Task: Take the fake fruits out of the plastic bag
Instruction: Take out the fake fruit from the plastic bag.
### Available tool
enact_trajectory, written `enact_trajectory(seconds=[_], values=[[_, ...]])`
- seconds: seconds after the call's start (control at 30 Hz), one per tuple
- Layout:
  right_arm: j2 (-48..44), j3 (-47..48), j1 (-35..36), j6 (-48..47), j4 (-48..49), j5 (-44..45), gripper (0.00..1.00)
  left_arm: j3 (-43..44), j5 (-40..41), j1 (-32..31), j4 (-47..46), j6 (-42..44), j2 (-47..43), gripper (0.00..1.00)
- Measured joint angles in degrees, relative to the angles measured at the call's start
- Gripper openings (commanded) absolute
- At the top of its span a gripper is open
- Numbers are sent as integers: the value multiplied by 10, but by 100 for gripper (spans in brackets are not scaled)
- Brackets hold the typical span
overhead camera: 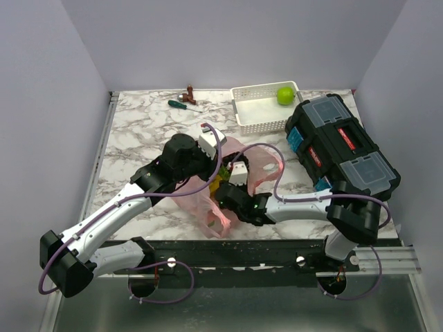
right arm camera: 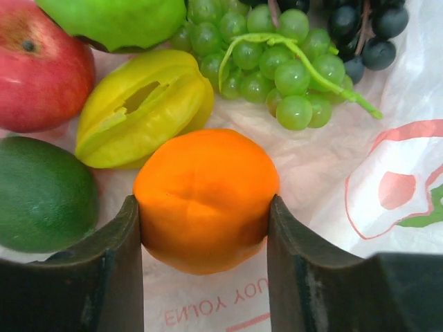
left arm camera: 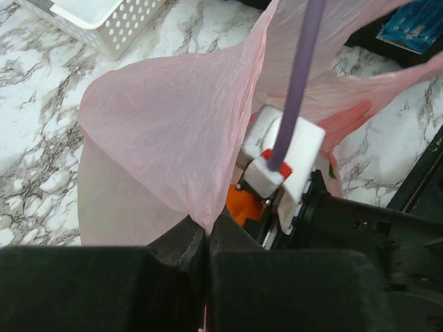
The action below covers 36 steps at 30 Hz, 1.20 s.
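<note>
The pink plastic bag (overhead camera: 264, 163) lies mid-table with both grippers at it. My left gripper (left arm camera: 205, 235) is shut on a fold of the plastic bag (left arm camera: 173, 131), holding it up. Inside, my right gripper (right arm camera: 205, 221) is shut on the orange (right arm camera: 205, 194), a finger pressed to each side. Around the orange lie a red apple (right arm camera: 41, 69), a green apple (right arm camera: 118, 21), a yellow fruit (right arm camera: 138, 107), a dark green fruit (right arm camera: 41, 194), green grapes (right arm camera: 277, 69) and dark grapes (right arm camera: 360, 31). In the left wrist view, a bit of the orange (left arm camera: 242, 204) shows below the right wrist.
A white perforated basket (overhead camera: 249, 114) at the back holds one green fruit (overhead camera: 284, 95). A black toolbox (overhead camera: 342, 145) stands at the right. A green-handled screwdriver (overhead camera: 183, 105) and a small brown object (overhead camera: 190, 91) lie near the back edge.
</note>
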<state>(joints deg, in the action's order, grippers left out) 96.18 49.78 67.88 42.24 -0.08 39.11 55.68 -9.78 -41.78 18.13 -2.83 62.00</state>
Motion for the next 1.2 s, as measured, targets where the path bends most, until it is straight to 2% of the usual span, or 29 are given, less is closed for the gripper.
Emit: enact_trajectory(seconds=[0.1, 0.2, 0.3, 0.57, 0.67, 0.9, 1.2], values=[[-40, 0, 0, -14, -12, -3, 14, 0, 6, 0, 0, 0, 0, 0], [-103, 0, 0, -32, -13, -19, 6, 0, 19, -1, 0, 0, 0, 0], [-172, 0, 0, -52, -10, -42, 2, 0, 39, -3, 0, 0, 0, 0], [-323, 0, 0, -87, -16, -114, 2, 0, 112, -3, 1, 0, 0, 0], [-357, 30, 0, -94, -36, -118, 2, 0, 132, -3, 2, 0, 0, 0], [-381, 132, 0, -134, -77, -89, 2, 0, 143, -3, 2, 0, 0, 0], [-332, 247, -1, -250, -88, 39, 1, 0, 143, -3, 2, 0, 0, 0]])
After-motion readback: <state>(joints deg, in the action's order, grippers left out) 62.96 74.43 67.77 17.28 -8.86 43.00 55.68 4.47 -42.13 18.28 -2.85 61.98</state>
